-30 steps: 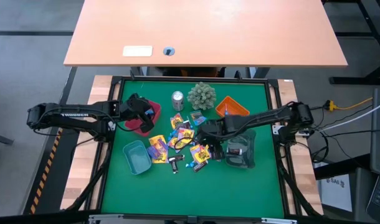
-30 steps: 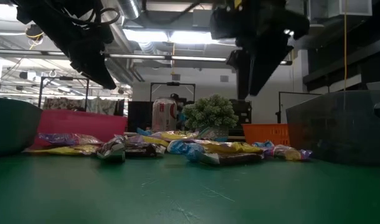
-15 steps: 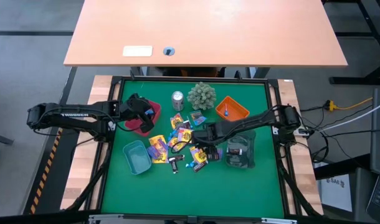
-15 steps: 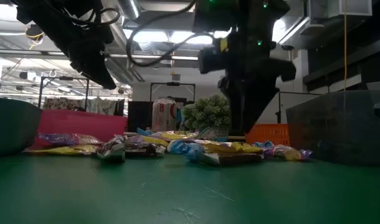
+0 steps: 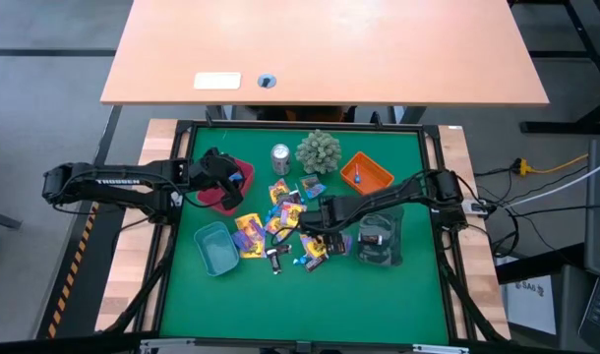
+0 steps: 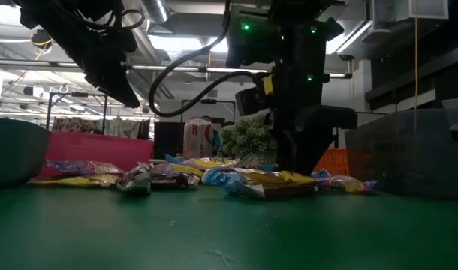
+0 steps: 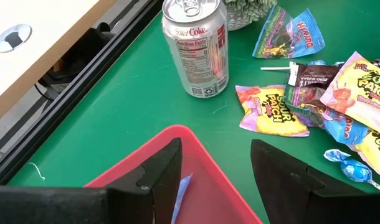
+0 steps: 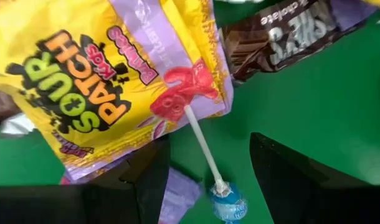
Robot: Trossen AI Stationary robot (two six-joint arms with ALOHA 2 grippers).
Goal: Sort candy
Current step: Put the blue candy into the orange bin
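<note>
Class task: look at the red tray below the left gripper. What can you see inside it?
Inside the red tray, one pale blue wrapped piece shows between the open left gripper fingers. Some of the rest of the tray's floor is covered by the gripper, so any other contents cannot be seen.

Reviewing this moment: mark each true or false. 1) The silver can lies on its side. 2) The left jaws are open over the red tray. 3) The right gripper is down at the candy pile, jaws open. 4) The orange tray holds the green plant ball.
1) False: the silver can stands upright.
2) True: the left gripper hovers open over the red tray.
3) True: the right gripper straddles a lollipop beside a yellow packet.
4) False: the plant ball sits beside the orange tray.
</note>
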